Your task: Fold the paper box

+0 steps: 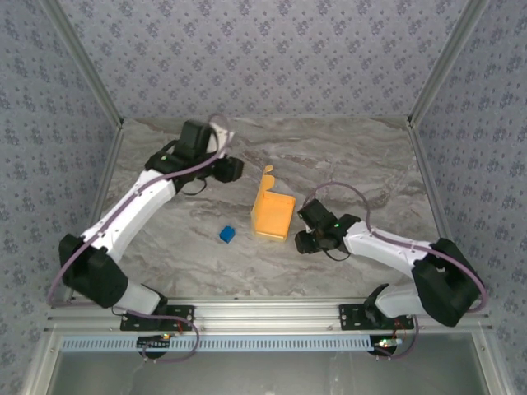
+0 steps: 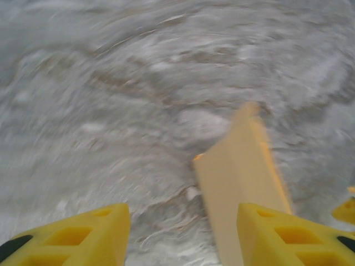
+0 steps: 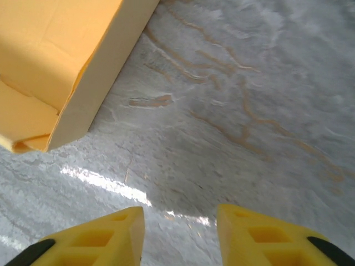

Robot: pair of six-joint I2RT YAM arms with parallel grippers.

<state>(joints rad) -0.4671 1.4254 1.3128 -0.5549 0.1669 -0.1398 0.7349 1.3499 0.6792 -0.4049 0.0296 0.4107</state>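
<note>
The paper box (image 1: 273, 214) is a yellow-orange card shape standing mid-table, with one flap (image 1: 268, 176) sticking up at its far end. My left gripper (image 1: 234, 169) hovers to the left of that flap. The left wrist view is blurred: the pale flap (image 2: 238, 172) rises just ahead of the right finger (image 2: 288, 235), and bare table shows between the spread fingers of the left gripper (image 2: 183, 224). My right gripper (image 1: 302, 231) sits close to the box's right side. In the right wrist view the box (image 3: 61, 55) lies at upper left, and the right gripper (image 3: 180, 224) is open over bare table.
A tiny blue cube (image 1: 227, 234) lies on the marble table (image 1: 370, 164) left of the box's near end. Patterned walls and metal posts enclose the table on three sides. A metal rail (image 1: 272, 313) runs along the near edge.
</note>
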